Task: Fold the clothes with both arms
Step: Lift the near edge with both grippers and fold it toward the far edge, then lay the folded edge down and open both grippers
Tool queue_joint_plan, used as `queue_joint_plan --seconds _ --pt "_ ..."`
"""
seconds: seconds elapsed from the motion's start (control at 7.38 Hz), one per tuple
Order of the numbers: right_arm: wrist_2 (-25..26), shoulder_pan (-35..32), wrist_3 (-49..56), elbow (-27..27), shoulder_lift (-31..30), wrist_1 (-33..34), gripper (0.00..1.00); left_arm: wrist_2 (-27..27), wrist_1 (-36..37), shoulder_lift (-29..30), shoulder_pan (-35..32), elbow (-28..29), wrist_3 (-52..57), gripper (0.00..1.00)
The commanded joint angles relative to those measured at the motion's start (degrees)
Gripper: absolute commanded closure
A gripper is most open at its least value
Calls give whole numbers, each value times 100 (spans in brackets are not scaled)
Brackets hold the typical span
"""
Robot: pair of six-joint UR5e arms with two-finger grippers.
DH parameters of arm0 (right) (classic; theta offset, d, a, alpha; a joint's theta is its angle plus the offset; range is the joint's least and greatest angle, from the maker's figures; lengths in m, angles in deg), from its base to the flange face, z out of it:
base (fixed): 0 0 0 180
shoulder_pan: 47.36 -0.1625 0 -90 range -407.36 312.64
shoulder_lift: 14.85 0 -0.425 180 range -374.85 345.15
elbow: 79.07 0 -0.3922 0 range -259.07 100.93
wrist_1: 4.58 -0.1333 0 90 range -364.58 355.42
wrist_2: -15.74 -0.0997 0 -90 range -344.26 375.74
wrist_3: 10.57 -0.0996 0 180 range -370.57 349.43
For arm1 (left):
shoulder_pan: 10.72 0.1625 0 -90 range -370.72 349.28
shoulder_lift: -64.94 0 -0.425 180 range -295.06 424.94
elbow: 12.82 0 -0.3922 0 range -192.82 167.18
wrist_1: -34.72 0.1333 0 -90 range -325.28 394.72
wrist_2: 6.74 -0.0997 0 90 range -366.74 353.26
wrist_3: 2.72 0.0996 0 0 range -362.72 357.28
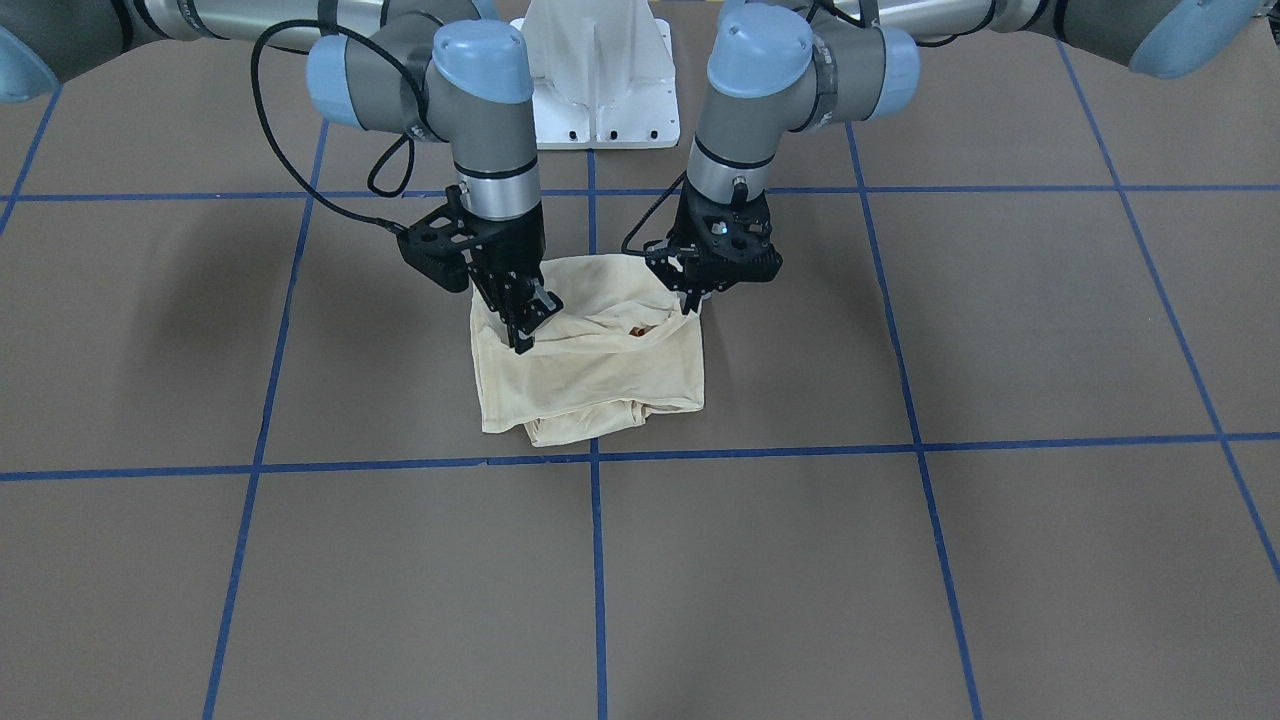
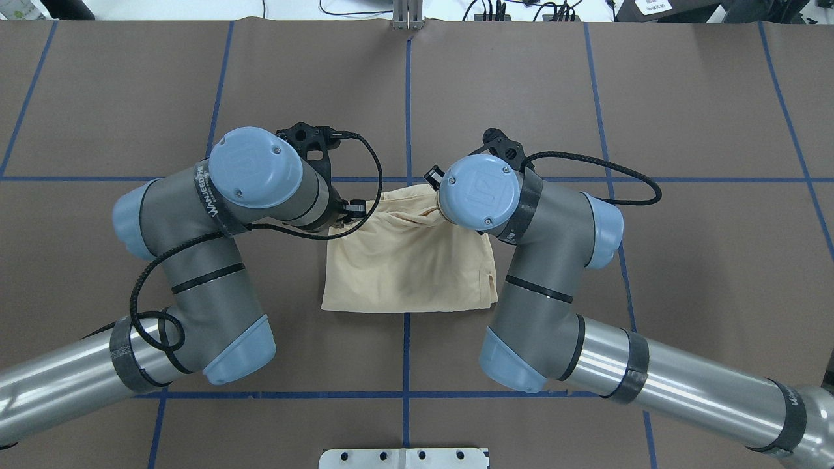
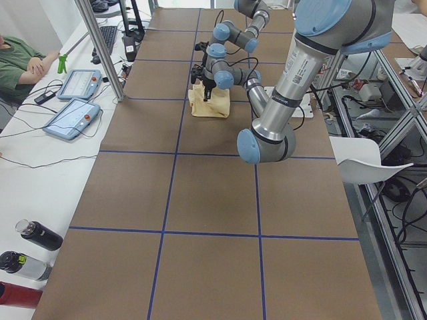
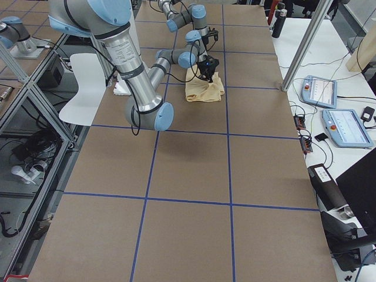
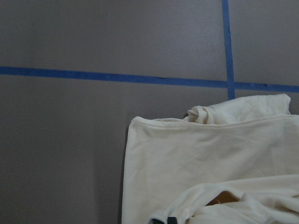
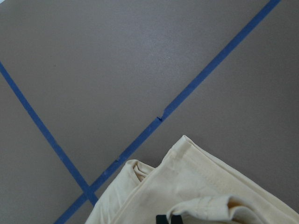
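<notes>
The pale cream-yellow shirt lies folded small at the table's centre, also seen from overhead and in both side views. One edge is lifted off the pile and sags between the two grippers. My left gripper is shut on that edge at one corner, its tips showing overhead. My right gripper is shut on the other corner and sits under its own wrist in the overhead view. Each wrist view shows cloth bunched at the bottom edge. The print is hidden.
Blue tape lines grid the brown table. The white base pedestal stands behind the shirt. A seated person, control tablets and bottles line the operators' side, with a white chair behind the robot.
</notes>
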Motion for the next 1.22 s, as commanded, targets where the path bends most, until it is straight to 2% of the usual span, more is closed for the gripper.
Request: queue_joint_plan --seconds 0.0,0.54,0.68,0.81,1.08 --pt "-43 -235 232 412 142 -243 100 -22 -231 199 -241 370 254 100" --pt "-43 -297 372 658 169 -436 100 -31 -318 270 -286 748 291 100" --pt "-43 -315 634 789 195 -472 67 -31 -501 305 -286 940 282 100" --pt "-52 -350 1280 1069 378 -472 1 -31 -834 297 -286 1099 291 3" --pt "-935 -744 1409 1116 537 -446 0 13 -1022 297 -295 1092 291 0"
